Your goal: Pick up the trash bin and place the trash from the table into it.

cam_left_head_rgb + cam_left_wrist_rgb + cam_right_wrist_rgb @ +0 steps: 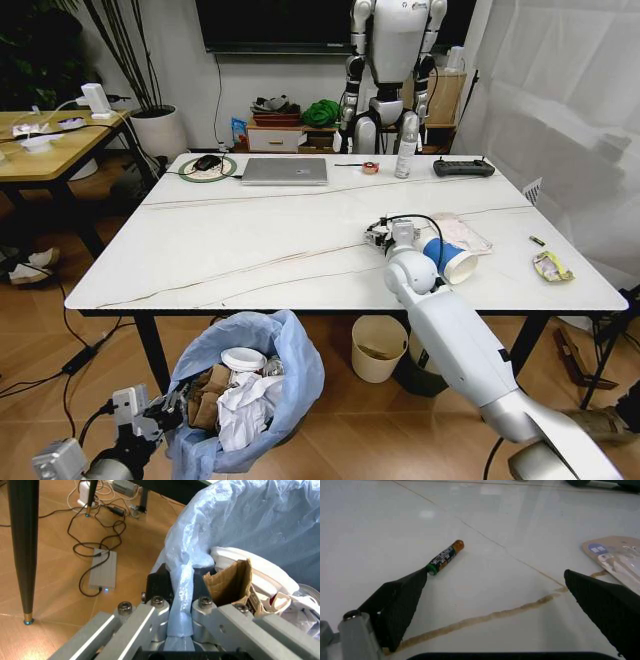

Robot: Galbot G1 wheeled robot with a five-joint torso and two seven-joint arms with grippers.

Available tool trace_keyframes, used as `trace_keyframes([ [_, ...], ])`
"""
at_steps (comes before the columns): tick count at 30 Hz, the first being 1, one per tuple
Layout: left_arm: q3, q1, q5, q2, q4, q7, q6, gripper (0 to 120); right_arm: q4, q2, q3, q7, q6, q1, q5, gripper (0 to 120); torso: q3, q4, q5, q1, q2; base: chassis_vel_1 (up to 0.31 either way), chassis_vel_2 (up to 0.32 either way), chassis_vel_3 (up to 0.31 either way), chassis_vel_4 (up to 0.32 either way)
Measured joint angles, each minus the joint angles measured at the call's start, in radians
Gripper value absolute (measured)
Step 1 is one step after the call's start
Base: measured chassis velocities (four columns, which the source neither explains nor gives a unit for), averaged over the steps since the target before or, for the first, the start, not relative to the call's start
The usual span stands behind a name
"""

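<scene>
The trash bin point(245, 395) is held below the desk point(250, 250) edge, its bag rim clamped by the left gripper point(180, 630). The right gripper point(495, 592) is spread above the desk beside a battery point(445, 557); the thin bag could be torn or slipped from.

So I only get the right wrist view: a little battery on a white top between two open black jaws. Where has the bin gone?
Observer: The trash bin hangs just below the near edge of the table. The left gripper has its jaws shut on the bin's bag-lined rim.
Operator: Is anything in it?
Observer: Yes. Torn cardboard and crumpled white tissues fill it nearly to the rim.
Operator: What else is left near my jaws?
Observer: A blue-white paper cup lies on its side beside the right arm, and a crumpled wrapper sits near the table's right edge.
</scene>
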State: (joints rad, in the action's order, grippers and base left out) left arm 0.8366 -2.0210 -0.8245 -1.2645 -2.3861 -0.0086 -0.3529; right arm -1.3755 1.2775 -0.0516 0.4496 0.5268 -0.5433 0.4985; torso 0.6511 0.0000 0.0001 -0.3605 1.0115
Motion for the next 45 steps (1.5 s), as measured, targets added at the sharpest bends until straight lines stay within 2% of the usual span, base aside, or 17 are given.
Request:
trace_keyframes([
  [7, 0.001, -0.005, 0.001, 0.004, -0.005, 0.000, 0.000, 0, -0.030, 0.004, -0.002, -0.001, -0.017, -0.003, 0.041, 100, 0.000, -0.0002, -0.0001, 0.000, 0.000, 0.000, 0.000, 0.000, 0.000],
  [23, 0.005, -0.014, 0.006, -0.009, -0.013, 0.002, 0.000, 0, 0.040, 0.044, 0.008, -0.056, -0.060, 0.021, 0.053, 98, 0.000, 0.0000, -0.0001, 0.000, 0.000, 0.000, 0.000, 0.000, 0.000],
  [28, 0.007, -0.016, 0.006, -0.010, -0.015, 0.002, 0.000, 0, 0.051, 0.046, 0.005, -0.065, -0.059, 0.025, 0.075, 85, 0.000, 0.0001, -0.0001, 0.000, 0.000, 0.000, 0.000, 0.000, 0.000],
  [31, 0.010, -0.016, 0.006, -0.012, -0.015, 0.002, 0.000, 0, 0.056, 0.046, 0.000, -0.068, -0.059, 0.025, 0.083, 69, 0.000, 0.0000, -0.0001, 0.000, 0.000, 0.000, 0.000, 0.000, 0.000],
  [34, 0.010, -0.016, 0.006, -0.014, -0.015, 0.002, 0.000, 0, 0.057, 0.044, -0.003, -0.070, -0.060, 0.025, 0.084, 63, 0.000, -0.0001, -0.0002, 0.000, 0.000, 0.000, 0.000, 0.000, 0.000],
  [39, 0.010, -0.015, 0.007, -0.015, -0.015, 0.002, 0.000, 0, 0.053, 0.034, -0.008, -0.075, -0.064, 0.019, 0.082, 39, 0.000, -0.0001, -0.0002, 0.000, 0.000, 0.000, 0.000, 0.000, 0.000],
  [41, 0.010, -0.015, 0.007, -0.014, -0.015, 0.002, 0.000, 0, 0.052, 0.032, -0.008, -0.077, -0.067, 0.017, 0.078, 38, 0.000, -0.0001, -0.0001, 0.000, 0.000, 0.000, 0.000, 0.000, 0.000],
  [43, 0.012, -0.014, 0.005, -0.012, -0.015, 0.002, 0.000, 0, 0.045, 0.029, -0.008, -0.078, -0.069, 0.012, 0.075, 28, 0.000, 0.0000, 0.0001, 0.000, 0.000, 0.000, 0.000, 0.000, 0.000],
  [44, 0.012, -0.014, 0.005, -0.012, -0.015, 0.002, 0.000, 0, 0.044, 0.029, -0.008, -0.078, -0.069, 0.012, 0.075, 28, 0.000, 0.0000, 0.0001, 0.000, 0.000, 0.000, 0.000, 0.000, 0.000],
  [45, 0.013, -0.014, 0.004, -0.012, -0.015, 0.001, 0.000, 0, 0.041, 0.029, -0.007, -0.078, -0.069, 0.011, 0.075, 23, 0.000, 0.0000, 0.0000, 0.000, 0.000, 0.000, 0.000, 0.000, 0.000],
])
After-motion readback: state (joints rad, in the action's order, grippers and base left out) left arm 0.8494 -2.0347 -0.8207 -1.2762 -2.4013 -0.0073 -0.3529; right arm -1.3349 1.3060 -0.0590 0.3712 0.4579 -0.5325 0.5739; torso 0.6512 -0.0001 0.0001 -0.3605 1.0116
